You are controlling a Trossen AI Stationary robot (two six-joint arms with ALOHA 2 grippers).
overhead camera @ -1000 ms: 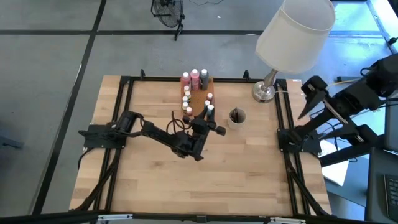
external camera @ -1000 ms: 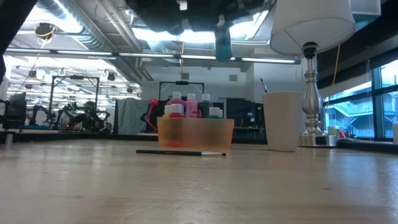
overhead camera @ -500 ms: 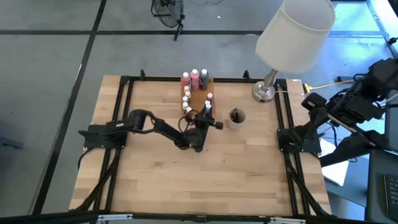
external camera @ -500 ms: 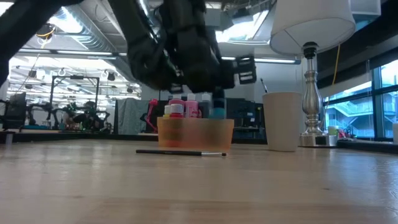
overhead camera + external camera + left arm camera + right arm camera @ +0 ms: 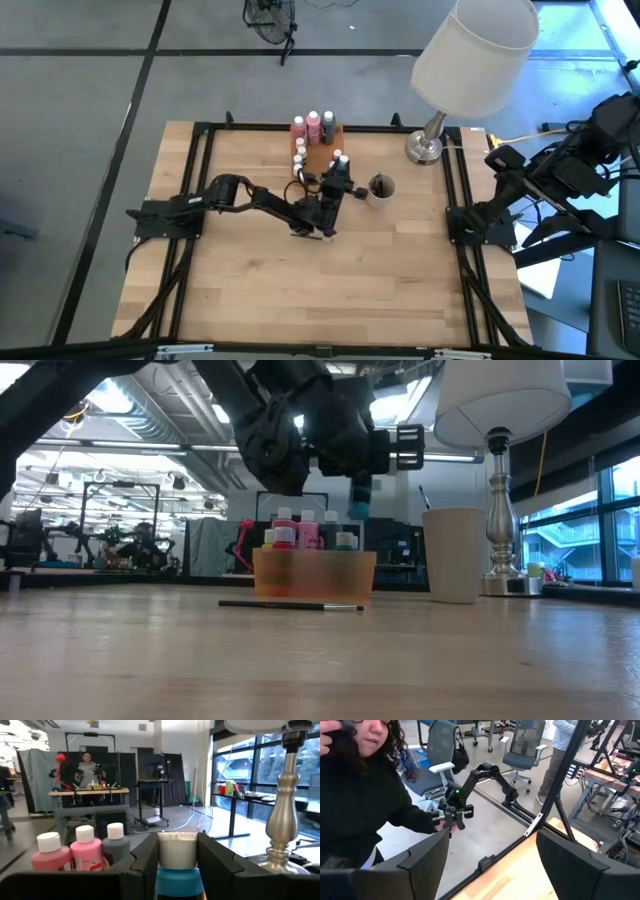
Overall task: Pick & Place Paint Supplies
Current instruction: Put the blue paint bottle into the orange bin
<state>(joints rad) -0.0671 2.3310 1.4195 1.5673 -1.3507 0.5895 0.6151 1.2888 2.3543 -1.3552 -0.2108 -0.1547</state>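
The left gripper [image 5: 360, 485] is clamped on a small blue paint bottle [image 5: 177, 882] with a white cap, holding it upright in the air just above the near right end of the translucent orange tray [image 5: 314, 573] at the table's far middle. Pink, grey, yellow and green white-capped bottles [image 5: 85, 851] stand in that tray. A thin dark paintbrush [image 5: 290, 604] lies on the table [image 5: 250, 290] just in front of it. The right gripper [image 5: 485, 860], fingers wide apart, waits off the table's right edge.
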